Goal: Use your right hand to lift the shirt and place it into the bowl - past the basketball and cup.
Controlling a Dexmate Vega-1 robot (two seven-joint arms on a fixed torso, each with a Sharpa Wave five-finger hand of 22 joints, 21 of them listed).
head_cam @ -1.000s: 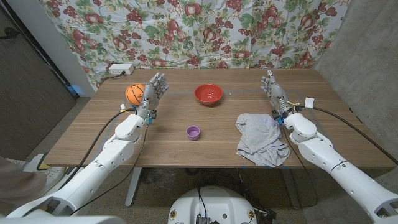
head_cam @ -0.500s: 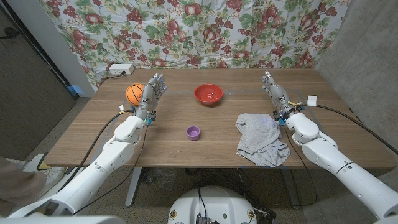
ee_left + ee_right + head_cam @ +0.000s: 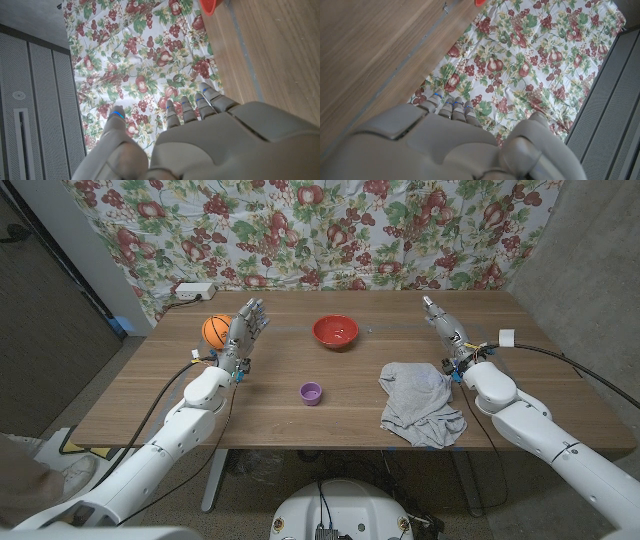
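Observation:
A crumpled grey shirt (image 3: 418, 402) lies near the table's front right edge, partly hanging over it. My right hand (image 3: 447, 335) stands just beyond the shirt's far right corner, fingers straight and apart, holding nothing. The red bowl (image 3: 335, 331) sits at the back middle, and a sliver of it shows in the left wrist view as the bowl (image 3: 212, 5). An orange basketball (image 3: 216, 330) rests at the back left, touching or almost touching my left hand (image 3: 243, 332), whose fingers are spread and empty. A small purple cup (image 3: 311, 392) stands in the middle.
A floral cloth (image 3: 330, 230) hangs behind the table. A white power strip (image 3: 194, 291) lies at the back left corner. Bare wood (image 3: 370, 370) lies between the shirt and the bowl.
My right hand has turned slightly, its fingertips swinging to the left; the shirt, ball, cup and left hand have stayed where they were.

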